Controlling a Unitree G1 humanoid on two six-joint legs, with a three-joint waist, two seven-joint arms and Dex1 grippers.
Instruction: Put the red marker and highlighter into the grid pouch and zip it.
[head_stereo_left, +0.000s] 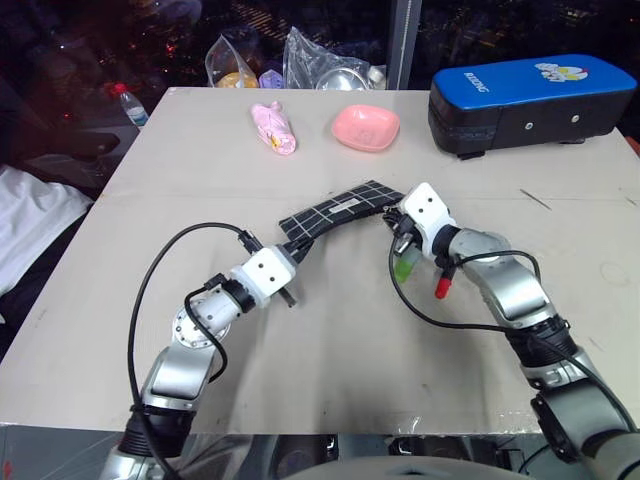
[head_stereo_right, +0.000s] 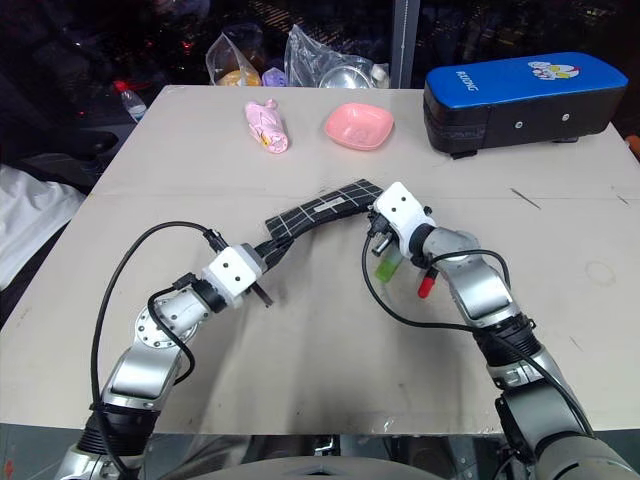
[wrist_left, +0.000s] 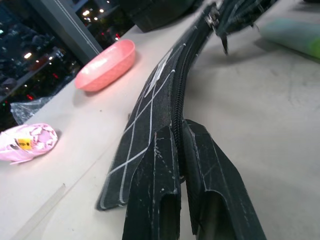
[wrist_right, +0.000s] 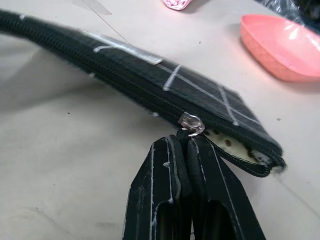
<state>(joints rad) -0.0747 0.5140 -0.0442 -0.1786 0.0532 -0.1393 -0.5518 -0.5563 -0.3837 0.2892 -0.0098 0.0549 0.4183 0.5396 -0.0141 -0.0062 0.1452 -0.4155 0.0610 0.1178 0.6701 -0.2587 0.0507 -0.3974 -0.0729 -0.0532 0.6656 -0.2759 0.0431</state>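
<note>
The grid pouch is held up off the table between both grippers, its zipper edge up. My left gripper is shut on the pouch's left end, fingers pinching the zipper edge. My right gripper is shut on the zipper pull near the right end, where the pouch gapes a little and shows a dotted lining. The highlighter, light green, lies on the table just under my right wrist. Beside it lies the red marker, only its red end showing; the arm hides the barrel.
A big blue-topped black case stands at the back right. A pink bowl and a pink wrapped packet lie behind the pouch. Plastic bags and a bottle sit beyond the table's far edge.
</note>
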